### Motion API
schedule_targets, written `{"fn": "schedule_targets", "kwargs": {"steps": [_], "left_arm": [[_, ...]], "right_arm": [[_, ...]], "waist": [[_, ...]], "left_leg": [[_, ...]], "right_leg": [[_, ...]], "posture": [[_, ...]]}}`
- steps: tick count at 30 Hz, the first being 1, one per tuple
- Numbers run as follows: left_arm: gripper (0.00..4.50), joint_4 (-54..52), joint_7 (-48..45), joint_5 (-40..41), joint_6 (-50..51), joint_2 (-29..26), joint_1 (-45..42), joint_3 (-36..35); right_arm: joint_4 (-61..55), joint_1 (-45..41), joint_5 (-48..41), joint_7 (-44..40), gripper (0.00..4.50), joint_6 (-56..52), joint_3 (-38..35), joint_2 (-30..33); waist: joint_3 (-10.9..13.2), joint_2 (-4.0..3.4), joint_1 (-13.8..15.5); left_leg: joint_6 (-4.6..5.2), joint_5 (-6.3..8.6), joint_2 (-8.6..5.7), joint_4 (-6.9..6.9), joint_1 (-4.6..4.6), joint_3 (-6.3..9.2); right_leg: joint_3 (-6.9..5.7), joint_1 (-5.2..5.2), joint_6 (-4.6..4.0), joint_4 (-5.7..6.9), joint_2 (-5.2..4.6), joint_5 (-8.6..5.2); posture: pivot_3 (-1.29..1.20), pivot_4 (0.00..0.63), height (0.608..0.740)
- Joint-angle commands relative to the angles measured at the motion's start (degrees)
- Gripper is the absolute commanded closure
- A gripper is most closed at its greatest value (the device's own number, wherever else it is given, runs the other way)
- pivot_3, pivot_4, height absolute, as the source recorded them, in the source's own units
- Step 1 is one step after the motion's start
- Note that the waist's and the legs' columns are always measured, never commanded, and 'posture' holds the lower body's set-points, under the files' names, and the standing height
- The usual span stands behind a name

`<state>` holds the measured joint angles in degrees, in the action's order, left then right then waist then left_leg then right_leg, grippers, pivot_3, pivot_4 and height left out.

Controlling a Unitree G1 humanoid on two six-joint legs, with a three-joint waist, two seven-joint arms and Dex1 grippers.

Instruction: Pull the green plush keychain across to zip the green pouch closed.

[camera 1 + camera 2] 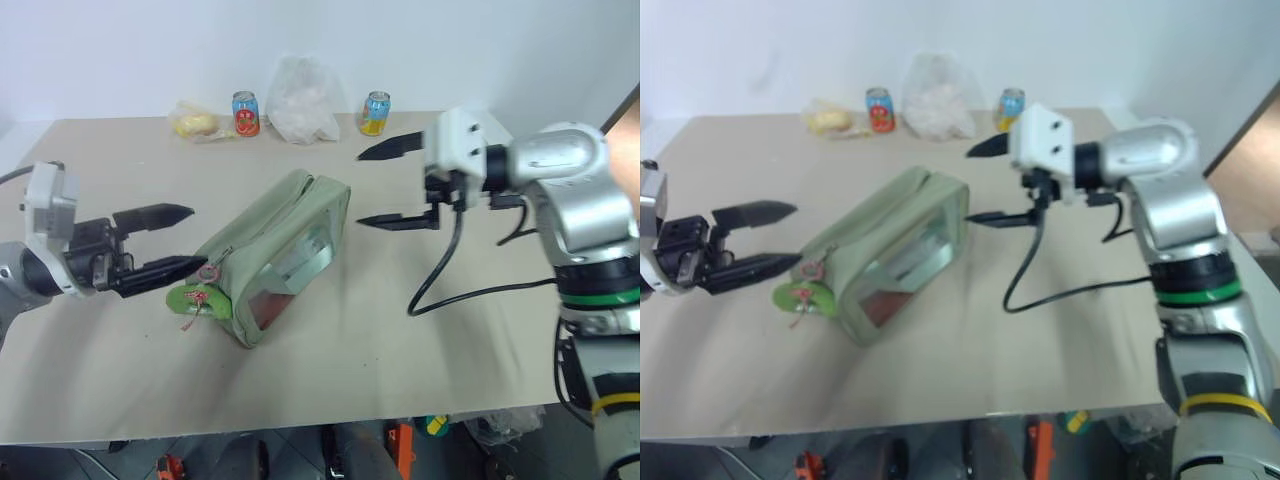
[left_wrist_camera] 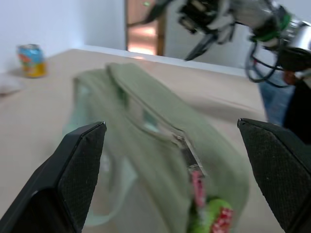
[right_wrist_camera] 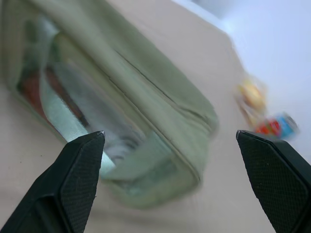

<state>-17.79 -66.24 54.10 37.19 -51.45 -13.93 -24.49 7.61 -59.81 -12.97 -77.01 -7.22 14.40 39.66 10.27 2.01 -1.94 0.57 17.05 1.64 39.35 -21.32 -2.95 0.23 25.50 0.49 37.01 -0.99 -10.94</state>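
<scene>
Task status: not started, judging by the layout. The green plush keychain (image 1: 195, 297) hangs at the near-left end of the green pouch (image 1: 275, 255), so the zipper run across the top is apparently still to be pulled.

The left gripper (image 1: 170, 240) has its fingers released and holds nothing; the lower fingertip is just beside the keychain. The right gripper (image 1: 385, 185) is also spread and empty, near the pouch's far end.

Count, near to far: 1 keychain, 1 pouch, 2 grippers, then along the table's (image 1: 420, 360) far edge 2 cans (image 1: 245, 113), 1 white plastic bag (image 1: 300, 100) and 1 yellow item (image 1: 195, 122).
</scene>
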Motion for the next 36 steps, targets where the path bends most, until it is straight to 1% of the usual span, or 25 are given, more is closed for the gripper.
{"fn": "schedule_targets", "kwargs": {"steps": [1, 5, 9, 10, 12, 17, 19, 20, 21, 22, 26, 28, 30, 32, 34, 36], "left_arm": [[0.01, -2.1, -0.5, 0.0, -1.2, -0.6, 0.4, -0.6], [0.01, -3.6, -0.3, -0.5, -2.2, 0.3, 3.8, -1.9], [0.01, -5.5, 1.4, -0.4, -3.2, 1.5, 7.6, -3.7], [0.0, -6.0, 1.9, -0.8, -3.7, 1.9, 8.6, -4.1], [0.0, -6.7, 2.7, -1.0, -4.5, 2.5, 10.3, -4.7], [0.0, -7.3, 4.7, 0.1, -4.9, 3.4, 12.3, -7.0], [0.0, -7.1, 5.2, 0.6, -4.9, 3.6, 12.3, -7.4], [0.0, -7.0, 5.4, 0.7, -4.9, 3.6, 12.2, -7.5], [0.0, -6.9, 5.5, 0.7, -4.9, 3.6, 12.0, -7.5], [0.0, -6.8, 5.6, 0.8, -4.9, 3.6, 11.9, -7.4], [0.0, -6.6, 6.5, 1.2, -5.0, 3.8, 11.0, -7.1], [0.0, -6.8, 7.2, 1.8, -4.8, 4.0, 10.7, -7.2], [0.0, -7.4, 8.1, 2.4, -4.6, 4.3, 10.8, -7.6], [0.0, -8.3, 9.0, 3.4, -4.4, 4.8, 11.5, -8.3], [0.0, -9.0, 9.7, 3.9, -4.5, 5.6, 12.5, -8.6], [0.0, -9.6, 10.1, 3.7, -4.9, 6.3, 13.5, -8.4]], "right_arm": [[5.5, -6.4, 4.6, -2.9, 0.0, 7.1, 5.0, -5.8], [13.6, -9.5, 8.5, -3.6, 0.0, 13.6, 8.1, -11.4], [19.2, -11.2, 9.8, -4.3, 0.0, 17.6, 8.2, -14.3], [19.8, -11.3, 9.7, -4.8, 0.59, 18.1, 8.0, -14.6], [20.4, -11.1, 9.5, -6.3, 1.2, 18.7, 7.6, -14.7], [21.4, -9.7, 9.9, -8.4, 2.96, 20.4, 7.4, -13.1], [21.7, -9.6, 9.8, -8.8, 3.52, 20.6, 7.1, -12.5], [21.9, -9.6, 9.7, -8.9, 4.02, 20.6, 6.9, -12.3], [22.0, -9.7, 9.5, -9.1, 4.29, 20.5, 6.8, -12.1], [22.1, -9.8, 9.3, -9.3, 4.44, 20.4, 6.7, -12.0], [22.6, -9.8, 9.5, -9.8, 4.44, 20.2, 6.8, -11.2], [24.0, -10.2, 12.4, -4.9, 4.44, 20.1, 6.5, -10.9], [23.7, -10.2, 17.4, 0.3, 4.44, 19.9, 7.1, -9.3], [18.0, -9.1, 17.7, -0.8, 4.44, 15.0, 6.8, -6.6], [10.4, -9.3, 14.7, -2.3, 4.44, 3.6, 4.9, -4.9], [5.2, -10.8, 13.8, -1.9, 4.44, -5.5, 3.8, -3.8]], "waist": [[0.0, -0.03, -0.2], [0.0, -0.05, 0.0], [0.0, -0.05, 0.4], [0.0, -0.05, 0.5], [0.0, -0.06, 0.6], [0.0, -0.08, 0.7], [0.0, -0.08, 0.7], [0.1, -0.08, 0.7], [0.1, -0.09, 0.7], [0.1, -0.1, 0.7], [0.1, -0.1, 0.7], [0.1, -0.1, 0.7], [0.1, -0.1, 0.7], [0.1, -0.11, 1.0], [0.1, -0.13, 1.1], [0.1, -0.15, 1.1]], "left_leg": [[0.0, 0.0, 0.01, 0.0, -0.01, -0.01], [-0.04, 0.0, 0.03, 0.0, -0.09, 0.08], [-0.25, 0.03, -0.03, 0.01, -0.15, 0.11], [-0.28, 0.04, -0.05, 0.02, -0.17, 0.1], [-0.31, 0.07, -0.08, 0.01, -0.17, 0.08], [-0.35, 0.07, -0.04, 0.02, -0.16, 0.14], [-0.41, 0.03, 0.0, 0.02, -0.16, 0.2], [-0.46, 0.0, 0.02, 0.01, -0.16, 0.22], [-0.52, -0.03, 0.02, 0.01, -0.16, 0.24], [-0.55, -0.05, 0.03, 0.01, -0.15, 0.26], [-0.64, -0.11, 0.03, 0.01, -0.15, 0.35], [-0.66, -0.12, 0.03, 0.01, -0.15, 0.4], [-0.68, -0.13, 0.01, 0.02, -0.15, 0.46], [-0.71, -0.15, -0.03, 0.02, -0.16, 0.53], [-0.72, -0.16, -0.1, 0.04, -0.19, 0.68], [-0.71, -0.15, -0.12, 0.04, -0.22, 0.69]], "right_leg": [[0.01, 0.03, -0.02, 0.01, 0.02, 0.01], [-0.08, 0.09, -0.15, 0.05, -0.05, -0.03], [-0.17, 0.09, -0.21, 0.06, -0.25, -0.07], [-0.2, 0.1, -0.22, 0.05, -0.32, -0.07], [-0.24, 0.11, -0.22, 0.04, -0.39, -0.07], [-0.34, 0.1, -0.3, 0.05, -0.4, -0.12], [-0.39, 0.1, -0.32, 0.06, -0.38, -0.13], [-0.41, 0.1, -0.33, 0.07, -0.36, -0.13], [-0.43, 0.1, -0.35, 0.08, -0.32, -0.12], [-0.44, 0.1, -0.36, 0.11, -0.31, -0.11], [-0.48, 0.09, -0.39, 0.14, -0.23, -0.09], [-0.51, 0.06, -0.39, 0.14, -0.22, -0.09], [-0.54, 0.03, -0.39, 0.14, -0.23, -0.09], [-0.54, 0.0, -0.38, 0.14, -0.27, -0.09], [-0.57, -0.06, -0.37, 0.12, -0.31, -0.1], [-0.58, -0.05, -0.36, 0.11, -0.35, -0.1]], "posture": [[0.0, 0.15, 0.74], [0.0, 0.15, 0.74], [0.0, 0.15, 0.74], [0.0, 0.15, 0.74], [0.0, 0.15, 0.74], [0.0, 0.15, 0.74], [0.0, 0.15, 0.74], [0.0, 0.15, 0.74], [0.0, 0.15, 0.74], [0.0, 0.15, 0.74], [0.0, 0.15, 0.74], [0.0, 0.15, 0.74], [0.0, 0.15, 0.74], [0.0, 0.15, 0.74], [0.0, 0.15, 0.74], [0.0, 0.15, 0.74]]}}
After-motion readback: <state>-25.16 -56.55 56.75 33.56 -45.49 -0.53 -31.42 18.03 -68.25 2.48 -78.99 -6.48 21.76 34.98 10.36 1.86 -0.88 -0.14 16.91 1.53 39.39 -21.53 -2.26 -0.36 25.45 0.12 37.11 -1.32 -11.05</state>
